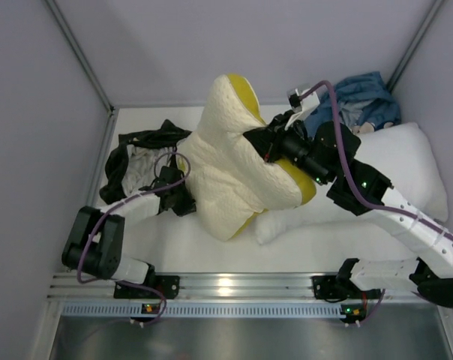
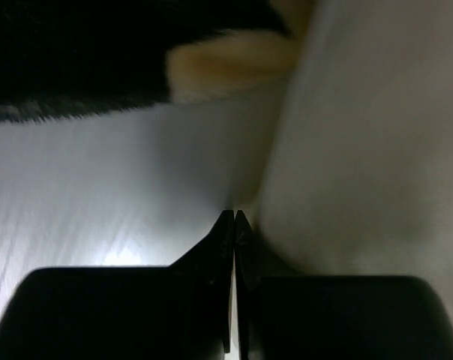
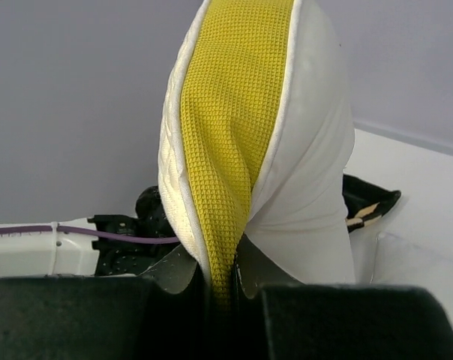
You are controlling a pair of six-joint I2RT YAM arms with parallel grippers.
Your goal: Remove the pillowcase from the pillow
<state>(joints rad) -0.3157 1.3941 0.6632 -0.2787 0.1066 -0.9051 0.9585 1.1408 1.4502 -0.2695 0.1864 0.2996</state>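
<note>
Black case (image 1: 136,161) looks basically off already. It's lying crumpled on the left, just beside the pillow (image 1: 234,161), though I can't tell if a corner is still caught. So the right gripper (image 3: 223,279) is clamped on the pillow's yellow trim (image 3: 226,150), holding it up on end. Meanwhile the left gripper (image 2: 234,215) sits shut down low between case and pillow, no cloth visibly pinched. I'd say what's left is pulling the case clear. Overhead cam gives the layout, and the wrist cams show the trim pinch and that empty-looking left grip.
</note>
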